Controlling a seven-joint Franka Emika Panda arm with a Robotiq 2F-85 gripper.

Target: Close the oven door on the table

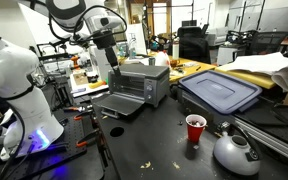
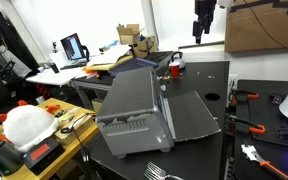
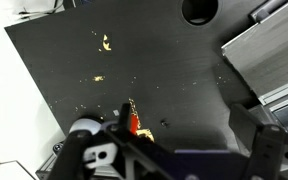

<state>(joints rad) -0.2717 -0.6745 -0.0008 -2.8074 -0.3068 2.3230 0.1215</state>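
The silver-grey oven (image 1: 149, 78) stands on the black table (image 1: 154, 150). Its oven door (image 1: 119, 103) hangs open and lies flat in front of it. In an exterior view the oven (image 2: 132, 105) shows from the side, with the oven door (image 2: 191, 112) flat beside it. My gripper (image 1: 106, 42) hangs high above the table, well clear of the door; it also shows at the top of an exterior view (image 2: 202, 22). In the wrist view its fingers (image 3: 189, 135) are spread apart and empty over the table (image 3: 154, 60). Silver oven metal (image 3: 269, 45) shows at the right.
A red cup (image 1: 195, 128) and a white kettle (image 1: 234, 152) stand on the table in front of the oven. A dark bin with a blue-grey lid (image 1: 219, 92) lies beside it. My own white arm (image 1: 19, 90) stands at the side. Crumbs (image 3: 102, 42) and a hole (image 3: 199, 10) mark the tabletop.
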